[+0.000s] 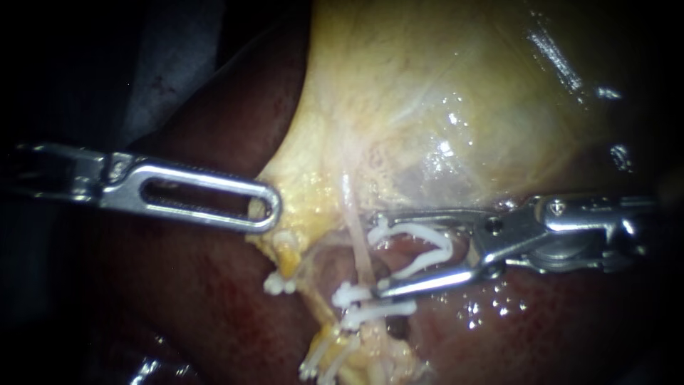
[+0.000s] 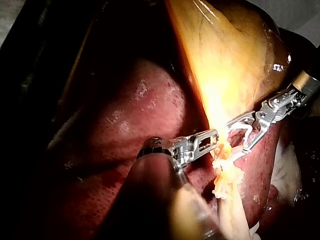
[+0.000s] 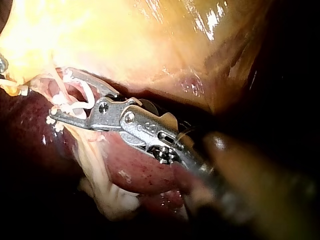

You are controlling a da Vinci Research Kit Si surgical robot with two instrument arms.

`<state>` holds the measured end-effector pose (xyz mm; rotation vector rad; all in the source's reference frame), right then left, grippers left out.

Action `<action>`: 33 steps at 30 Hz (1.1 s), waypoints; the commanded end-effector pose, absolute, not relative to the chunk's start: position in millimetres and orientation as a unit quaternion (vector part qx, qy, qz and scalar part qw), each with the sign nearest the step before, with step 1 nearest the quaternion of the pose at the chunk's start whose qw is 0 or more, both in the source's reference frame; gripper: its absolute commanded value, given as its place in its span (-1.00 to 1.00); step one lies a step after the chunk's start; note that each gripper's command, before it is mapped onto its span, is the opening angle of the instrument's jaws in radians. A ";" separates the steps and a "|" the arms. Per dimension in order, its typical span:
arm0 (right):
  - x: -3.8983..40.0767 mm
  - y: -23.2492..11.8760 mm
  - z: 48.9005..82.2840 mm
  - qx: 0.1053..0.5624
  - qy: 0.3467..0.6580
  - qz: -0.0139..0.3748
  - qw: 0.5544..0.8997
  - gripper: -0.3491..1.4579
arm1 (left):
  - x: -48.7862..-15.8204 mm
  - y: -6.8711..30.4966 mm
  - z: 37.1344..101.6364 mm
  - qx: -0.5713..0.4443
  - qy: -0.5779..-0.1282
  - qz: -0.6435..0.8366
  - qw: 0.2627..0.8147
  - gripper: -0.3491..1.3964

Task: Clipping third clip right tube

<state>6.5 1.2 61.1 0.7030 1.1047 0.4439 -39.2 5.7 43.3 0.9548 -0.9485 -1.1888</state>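
Note:
My right instrument comes in from the right, its jaws spread wide with a white clip seated between them and touching both. A thin pale tube runs down from the gallbladder across the mouth of those jaws. Lower on this tube sit two white clips, just below the lower jaw's tip. My left instrument, with a slotted jaw, is shut on the gallbladder's yellow lower edge. The right wrist view shows the clip between the jaws beside the tube.
Dark red liver lies under and around both instruments. Another white clip sits on a stub left of the tube, and more clips lie lower down. Yellow fatty strands hang beneath the gallbladder's edge.

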 end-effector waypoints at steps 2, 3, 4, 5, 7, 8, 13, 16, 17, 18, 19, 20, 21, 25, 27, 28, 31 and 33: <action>7.0 1.2 61.4 0.327 0.508 0.205 0.770 0.04 | -39.2 5.7 43.3 0.415 -0.413 -0.518 0.624 -1.00; 7.2 1.2 61.6 0.328 0.508 0.204 0.770 0.04 | -39.2 5.7 43.3 0.415 -0.413 -0.518 0.623 -1.00; 7.5 1.2 61.7 0.328 0.508 0.204 0.770 0.04 | -39.2 5.7 43.3 0.415 -0.413 -0.518 0.623 -1.00; 7.7 1.1 61.8 0.329 0.508 0.206 0.769 0.04 | -39.2 5.7 43.3 0.415 -0.413 -0.518 0.623 -1.00; 8.1 0.9 62.0 0.330 0.508 0.203 0.769 0.04 | -39.2 5.7 43.2 0.415 -0.413 -0.518 0.623 -1.00; 8.2 0.8 62.1 0.332 0.507 0.204 0.769 0.04 | -39.2 5.7 43.2 0.415 -0.413 -0.518 0.623 -1.00; 9.0 0.7 62.5 0.332 0.507 0.202 0.769 0.03 | -39.3 5.6 43.1 0.415 -0.413 -0.518 0.623 -1.00; 9.4 1.0 62.7 0.332 0.507 0.203 0.769 0.03 | -39.3 5.6 43.1 0.415 -0.413 -0.518 0.623 -1.00; 9.5 1.0 62.8 0.332 0.507 0.203 0.769 0.03 | -39.3 5.6 43.1 0.415 -0.413 -0.518 0.623 -1.00; 9.6 1.1 62.9 0.331 0.507 0.203 0.769 0.03 | -39.3 5.6 43.1 0.415 -0.413 -0.518 0.623 -1.00; 9.7 1.2 62.9 0.331 0.507 0.204 0.769 0.03 | -39.3 5.6 43.1 0.415 -0.413 -0.518 0.623 -1.00; 9.9 1.2 62.9 0.331 0.507 0.204 0.769 0.03 | -39.3 5.6 43.1 0.415 -0.413 -0.518 0.623 -1.00; 10.1 1.3 62.9 0.331 0.507 0.205 0.769 0.03 | -39.3 5.6 43.1 0.415 -0.413 -0.518 0.623 -1.00; 11.0 1.4 62.6 0.330 0.506 0.207 0.769 0.01 | -39.3 5.6 43.1 0.415 -0.413 -0.519 0.623 -1.00; 11.4 1.5 62.4 0.331 0.506 0.208 0.769 -0.01 | -39.3 5.6 43.1 0.415 -0.413 -0.519 0.623 -1.00; 11.4 1.6 62.3 0.331 0.506 0.208 0.769 -0.02 | -39.3 5.6 43.1 0.415 -0.413 -0.519 0.623 -1.00; 11.5 1.8 62.1 0.331 0.506 0.209 0.769 -0.02 | -39.4 5.6 43.1 0.415 -0.413 -0.519 0.623 -1.00; 11.7 2.0 62.0 0.331 0.506 0.210 0.768 -0.02 | -39.4 5.6 43.1 0.415 -0.413 -0.519 0.623 -1.00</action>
